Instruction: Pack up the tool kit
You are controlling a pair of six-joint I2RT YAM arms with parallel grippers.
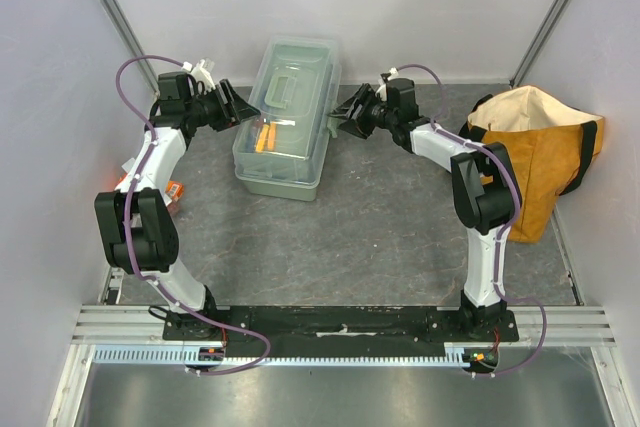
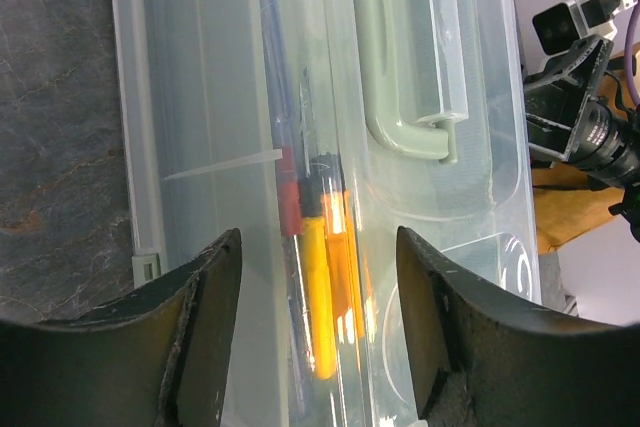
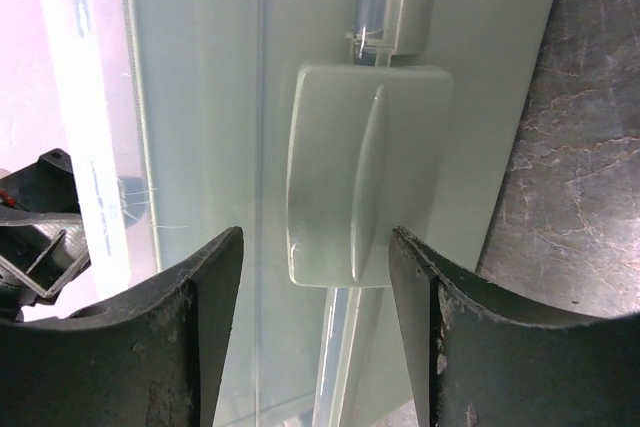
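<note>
1. toolbox [image 1: 285, 117], lid down, sits near the desk's far edge.
2. my left gripper [image 1: 243, 107], fingers apart, is at its left edge.
3. my right gripper [image 1: 343, 112], fingers apart, faces its right-edge latch [image 3: 365, 187]; a bag [image 1: 535, 152] sits by the desk's right edge.

The toolbox [image 1: 285, 132] lies between the left pincer [image 1: 241, 107] and right pincer [image 1: 341, 113], the bag [image 1: 535, 162] rightmost.

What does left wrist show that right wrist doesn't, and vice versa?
Only left wrist: the lid handle and, through the translucent lid, yellow and orange tool handles inside the toolbox. Only right wrist: the pale green latch on the box's side, framed between the fingers of the right gripper. Both: the toolbox, the grey table, and open jaws, with the left gripper over the lid.
</note>
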